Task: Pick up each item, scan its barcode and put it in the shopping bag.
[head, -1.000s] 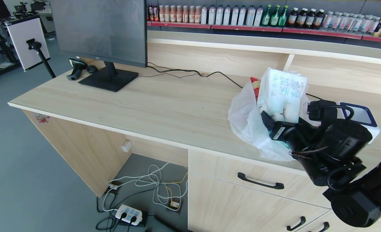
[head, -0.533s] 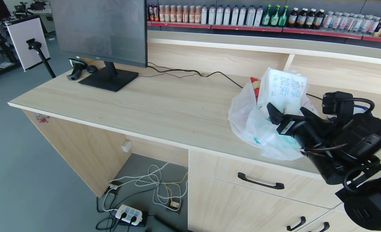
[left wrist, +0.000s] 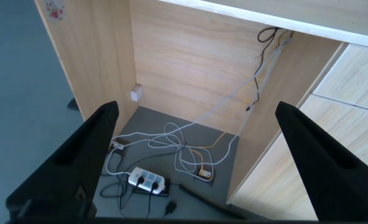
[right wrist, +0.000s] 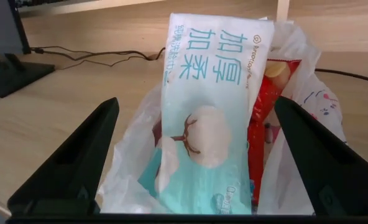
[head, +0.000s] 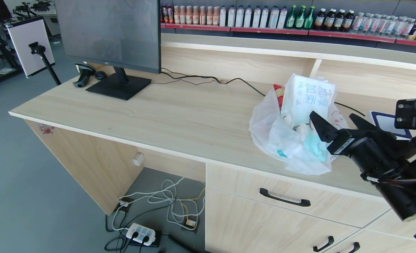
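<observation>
Right claw (head: 334, 123): mine, jaws wide apart, holding nothing, hanging at the right side of the shopping bag (head: 264, 123). Whether a fingertip brushes the plastic I cannot tell.

Shopping bag: white, on the counter (head: 179, 116), near its front edge. It holds:
- a tissue pack (head: 308, 98), standing upright
- a red snack pack (head: 278, 92) behind the tissue pack

Open room: a broad bare stretch of countertop runs left from the bag to the monitor (head: 113, 31) and the handheld scanner (head: 83, 75). A blue-framed device (head: 390, 123) sits close behind my right claw.

Left claw (left wrist: 196, 155): jaws wide apart, empty, in front of the counter, over the power strip (left wrist: 145, 181).

Change: my right claw has drawn back rightward from the foot of the tissue pack. The pack stays put, and its teal lower part is now uncovered.
</observation>
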You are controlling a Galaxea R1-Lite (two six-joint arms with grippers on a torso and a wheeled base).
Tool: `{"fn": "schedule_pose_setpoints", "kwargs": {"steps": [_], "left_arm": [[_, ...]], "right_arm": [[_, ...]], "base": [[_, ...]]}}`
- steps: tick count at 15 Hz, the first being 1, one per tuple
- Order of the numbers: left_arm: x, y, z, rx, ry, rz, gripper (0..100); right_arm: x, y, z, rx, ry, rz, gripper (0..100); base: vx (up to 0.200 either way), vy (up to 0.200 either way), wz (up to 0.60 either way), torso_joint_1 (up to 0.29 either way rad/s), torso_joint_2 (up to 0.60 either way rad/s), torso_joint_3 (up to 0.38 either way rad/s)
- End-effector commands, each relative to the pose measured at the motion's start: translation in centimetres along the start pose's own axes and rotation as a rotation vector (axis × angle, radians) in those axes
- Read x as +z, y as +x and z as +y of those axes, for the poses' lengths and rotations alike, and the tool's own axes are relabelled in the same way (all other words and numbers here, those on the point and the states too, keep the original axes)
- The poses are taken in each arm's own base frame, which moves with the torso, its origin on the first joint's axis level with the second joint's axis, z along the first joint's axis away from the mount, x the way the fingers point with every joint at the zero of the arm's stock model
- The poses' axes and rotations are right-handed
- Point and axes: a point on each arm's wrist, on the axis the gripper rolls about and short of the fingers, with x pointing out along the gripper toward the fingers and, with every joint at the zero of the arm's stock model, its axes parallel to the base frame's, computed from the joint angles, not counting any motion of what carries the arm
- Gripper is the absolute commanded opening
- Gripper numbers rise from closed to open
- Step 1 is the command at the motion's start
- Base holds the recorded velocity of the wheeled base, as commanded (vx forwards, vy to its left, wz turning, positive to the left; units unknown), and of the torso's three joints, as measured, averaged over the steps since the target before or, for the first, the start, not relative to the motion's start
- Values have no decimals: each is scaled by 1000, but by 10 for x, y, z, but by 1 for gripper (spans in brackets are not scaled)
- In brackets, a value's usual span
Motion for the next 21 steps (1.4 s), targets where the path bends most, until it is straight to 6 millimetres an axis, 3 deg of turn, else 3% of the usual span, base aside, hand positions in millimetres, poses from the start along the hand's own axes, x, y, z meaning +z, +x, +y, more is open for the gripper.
{"fn": "schedule_pose_setpoints", "kwargs": {"steps": [1,2,3,7,9,12,14,17,21], "left_arm": [[0,0,0,0,0,-1,100],[0,0,0,2,0,-1,100],[0,0,0,0,0,-1,100],[0,0,0,0,0,-1,100],[0,0,0,0,0,-1,100],[0,0,0,0,0,-1,100],[0,0,0,0,0,-1,100],[0,0,0,0,0,-1,100],[0,0,0,0,-2,-1,100]], "right_arm": [[10,-58,-12,47,-13,27,100],[8,-70,-15,57,-16,45,100],[10,-99,-23,70,-11,57,100],[21,-110,-19,119,17,7,100],[26,-132,-26,119,3,58,100],[16,-173,-37,189,-43,222,100],[6,-211,-50,252,-116,359,100],[-6,-234,-59,272,-176,464,100],[-25,-256,-68,272,-167,433,100]], "base": [[0,0,0,0,0,0],[0,0,0,0,0,0],[0,0,0,0,0,0],[0,0,0,0,0,0],[0,0,0,0,0,0],[0,0,0,0,0,0],[0,0,0,0,0,0],[0,0,0,0,0,0],[0,0,0,0,0,0]]}}
